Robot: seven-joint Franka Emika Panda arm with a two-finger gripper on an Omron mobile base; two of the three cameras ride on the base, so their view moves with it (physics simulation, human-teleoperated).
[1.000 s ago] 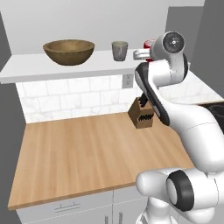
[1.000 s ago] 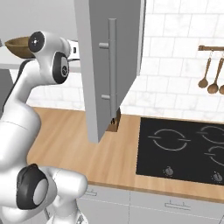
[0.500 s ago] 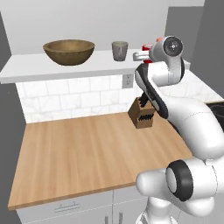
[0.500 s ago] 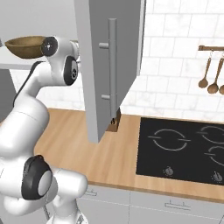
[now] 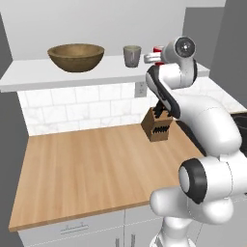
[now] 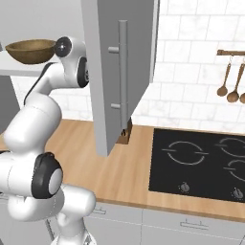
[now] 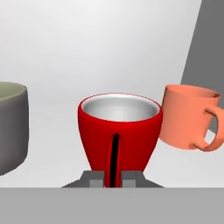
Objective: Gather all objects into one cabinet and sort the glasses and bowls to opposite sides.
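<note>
On the white shelf (image 5: pixel 96 72) of the cabinet, the wide brown wooden bowl (image 5: pixel 75 57) stands at the left, and it also appears at the left of the right base view (image 6: pixel 31 50). To its right is the grey tumbler (image 5: pixel 131 55), whose side shows at the left of the hand view (image 7: pixel 11 131). My gripper (image 7: pixel 113 178) is shut on the thin handle of the red cup (image 7: pixel 119 131). The orange mug (image 7: pixel 188 118) stands just right of the red cup, its handle to the right. From the left base, the gripper (image 5: pixel 150 58) is at shelf height beside the red cup (image 5: pixel 157 48).
The grey cabinet door (image 6: pixel 110 72) with its long bar handle (image 6: pixel 123 81) hangs open to the right of the arm. A knife block (image 5: pixel 157 124) stands on the wooden counter (image 5: pixel 96 164) under the shelf. A black hob (image 6: pixel 201 162) and hanging spoons (image 6: pixel 229 86) lie to the right.
The wrist has turned and the arm has shifted slightly at the shelf. The gripper stays shut on the red cup. Bowl and grey tumbler have not moved.
</note>
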